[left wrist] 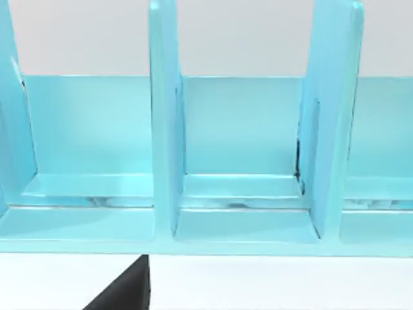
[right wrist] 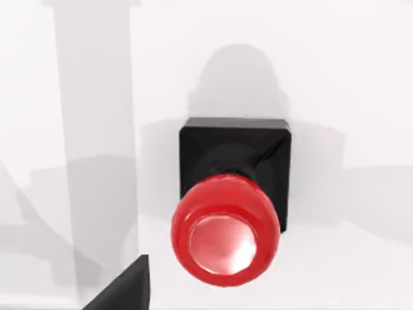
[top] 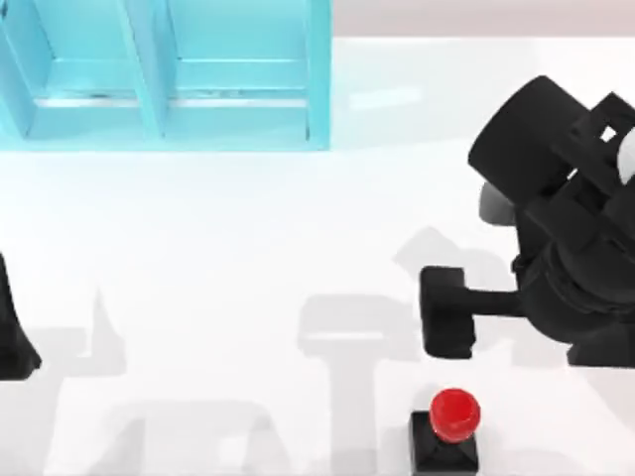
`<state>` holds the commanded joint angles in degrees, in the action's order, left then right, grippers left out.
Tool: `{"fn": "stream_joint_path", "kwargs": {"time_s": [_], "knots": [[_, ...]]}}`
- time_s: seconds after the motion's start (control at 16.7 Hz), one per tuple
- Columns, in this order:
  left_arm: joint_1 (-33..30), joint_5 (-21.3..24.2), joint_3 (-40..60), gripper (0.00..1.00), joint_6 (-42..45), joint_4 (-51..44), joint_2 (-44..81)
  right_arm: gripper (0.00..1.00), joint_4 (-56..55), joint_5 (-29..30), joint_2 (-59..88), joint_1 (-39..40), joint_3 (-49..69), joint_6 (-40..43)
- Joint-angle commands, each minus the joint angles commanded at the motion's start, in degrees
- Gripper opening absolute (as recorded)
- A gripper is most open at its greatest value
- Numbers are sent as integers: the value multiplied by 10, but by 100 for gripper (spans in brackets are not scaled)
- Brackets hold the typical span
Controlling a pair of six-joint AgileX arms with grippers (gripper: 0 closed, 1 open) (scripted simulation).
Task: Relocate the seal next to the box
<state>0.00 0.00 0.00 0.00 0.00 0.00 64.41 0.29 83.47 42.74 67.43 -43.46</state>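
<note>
Seal [top: 448,428] upright on counter [top: 248,258] near front edge, well apart from box [top: 169,74]. Our right pincer [top: 448,311] just behind it, prob. lining up for grasp; jaw state unclear. Left arm parked at left edge.

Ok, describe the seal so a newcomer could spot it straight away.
Start at the big blue box at the table's far left, then go to the near edge, right of centre. There, just nearer than the right tool, stands the seal. Its glossy red round knob on a black square base is the one spot of red on the white table.
</note>
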Motion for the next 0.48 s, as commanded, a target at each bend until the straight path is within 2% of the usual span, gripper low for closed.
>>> {"fn": "stream_joint_path", "kwargs": {"time_s": [0.24,0.48], "knots": [[0,0,0,100,0,0,0,100,68,-1,89,49,80,-47],[0,0,0,100,0,0,0,100,87,-3,114,64,106,-63]]}}
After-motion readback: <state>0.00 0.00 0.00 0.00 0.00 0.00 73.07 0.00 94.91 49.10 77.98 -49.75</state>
